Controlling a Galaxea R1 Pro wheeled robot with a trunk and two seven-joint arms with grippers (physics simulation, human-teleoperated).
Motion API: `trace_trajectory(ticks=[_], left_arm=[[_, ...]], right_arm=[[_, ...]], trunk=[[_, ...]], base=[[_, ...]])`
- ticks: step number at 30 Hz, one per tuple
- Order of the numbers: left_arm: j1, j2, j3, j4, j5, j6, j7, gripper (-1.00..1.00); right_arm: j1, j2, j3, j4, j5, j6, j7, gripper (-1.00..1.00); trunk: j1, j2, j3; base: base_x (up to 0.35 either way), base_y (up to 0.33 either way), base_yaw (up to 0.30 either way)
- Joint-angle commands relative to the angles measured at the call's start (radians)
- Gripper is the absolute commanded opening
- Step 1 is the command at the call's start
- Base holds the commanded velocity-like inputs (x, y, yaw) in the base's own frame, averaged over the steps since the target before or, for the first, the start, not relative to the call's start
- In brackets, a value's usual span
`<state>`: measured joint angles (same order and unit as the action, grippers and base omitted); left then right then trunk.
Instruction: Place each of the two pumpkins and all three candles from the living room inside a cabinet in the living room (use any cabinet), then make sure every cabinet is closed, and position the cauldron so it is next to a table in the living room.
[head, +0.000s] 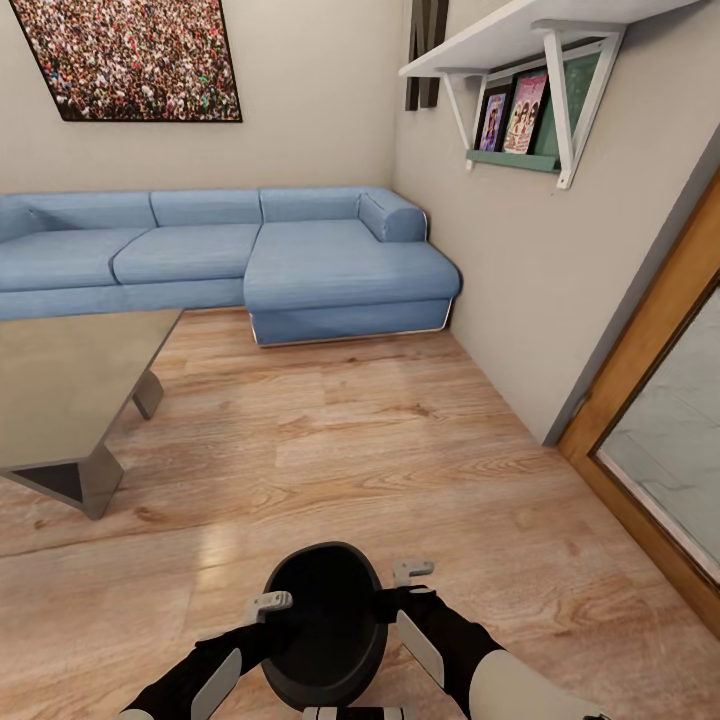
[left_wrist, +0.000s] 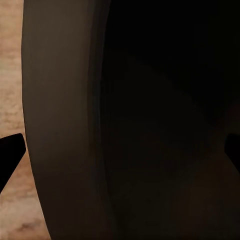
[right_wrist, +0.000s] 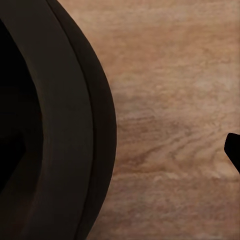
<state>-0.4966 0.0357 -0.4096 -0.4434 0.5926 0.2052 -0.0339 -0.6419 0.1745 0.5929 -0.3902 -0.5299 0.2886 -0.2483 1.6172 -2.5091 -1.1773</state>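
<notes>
The black cauldron (head: 325, 625) sits low in the head view, just in front of my trunk, its wide mouth facing up. My left gripper (head: 272, 606) is at its left rim and my right gripper (head: 406, 580) at its right rim. In the left wrist view the cauldron wall (left_wrist: 65, 125) runs between the spread fingertips (left_wrist: 10, 152). The right wrist view has the cauldron rim (right_wrist: 75, 125) beside wood floor, with one fingertip (right_wrist: 234, 150) well clear of it. Both grippers are open, straddling the rim. The grey table (head: 60, 390) stands to the left, apart from the cauldron.
A blue corner sofa (head: 300, 260) lines the far wall under a framed crowd picture (head: 130, 55). On the right wall hangs a white shelf (head: 520, 40) with small pictures below it, and a wood-framed door (head: 650, 350) lies further right. Wood floor (head: 380, 430) stretches ahead.
</notes>
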Motion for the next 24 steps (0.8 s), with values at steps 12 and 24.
trace_trajectory(ticks=[12,24], left_arm=[[0.001,-0.017,-0.005,0.074,0.006,0.005,-0.001,1.00],[0.001,-0.017,-0.005,0.074,0.006,0.006,-0.001,1.00]], right_arm=[[-0.001,0.000,0.009,-0.005,-0.005,-0.013,-0.006,1.00],[-0.001,0.000,0.016,-0.001,-0.005,-0.104,-0.003,1.00]], trunk=[[0.000,0.000,-0.001],[0.000,0.000,0.000]], base=[[0.000,0.000,0.000],[0.000,0.000,0.028]])
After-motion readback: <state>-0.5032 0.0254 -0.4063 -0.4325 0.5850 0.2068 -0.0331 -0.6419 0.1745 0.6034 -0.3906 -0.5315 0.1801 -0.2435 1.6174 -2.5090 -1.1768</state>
